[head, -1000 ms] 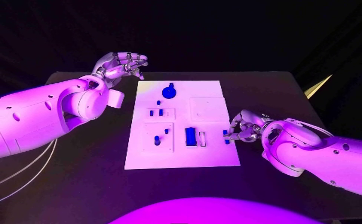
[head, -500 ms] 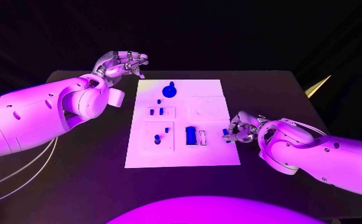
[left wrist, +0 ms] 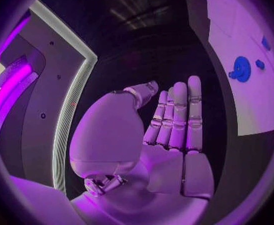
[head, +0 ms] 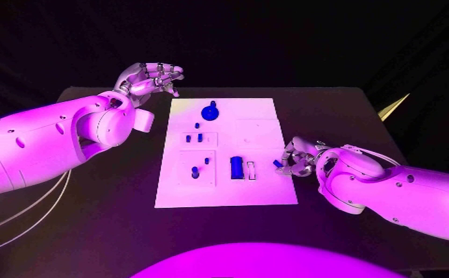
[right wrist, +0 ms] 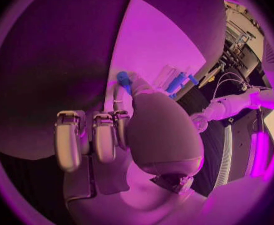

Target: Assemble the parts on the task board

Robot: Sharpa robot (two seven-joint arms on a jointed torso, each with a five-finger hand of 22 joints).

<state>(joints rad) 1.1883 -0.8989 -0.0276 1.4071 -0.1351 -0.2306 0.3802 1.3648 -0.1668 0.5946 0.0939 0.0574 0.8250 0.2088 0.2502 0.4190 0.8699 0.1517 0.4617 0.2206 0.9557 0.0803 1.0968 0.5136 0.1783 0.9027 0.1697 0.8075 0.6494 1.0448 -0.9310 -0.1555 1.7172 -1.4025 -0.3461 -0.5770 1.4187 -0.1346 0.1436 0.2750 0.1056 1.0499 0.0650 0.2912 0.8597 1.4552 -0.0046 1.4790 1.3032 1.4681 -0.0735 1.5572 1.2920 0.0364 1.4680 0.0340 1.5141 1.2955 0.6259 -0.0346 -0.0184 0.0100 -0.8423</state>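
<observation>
Robot lab/demo booth: black table (head: 112, 213), dark backdrop, white task board (head: 224, 190).

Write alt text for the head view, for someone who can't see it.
The robot's right hand pinches a small blue part at the right edge of the white rectangular task board on the black table. Its left hand hovers past the board's far left corner, holding nothing.

Head cam overhead; wrist cams close behind hands, task board (head: 228, 151) shared.

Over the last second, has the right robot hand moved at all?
Yes. The right robot hand, pinching a small blue part, has shifted only a little at the right edge of the white board and sits slightly closer in.
</observation>
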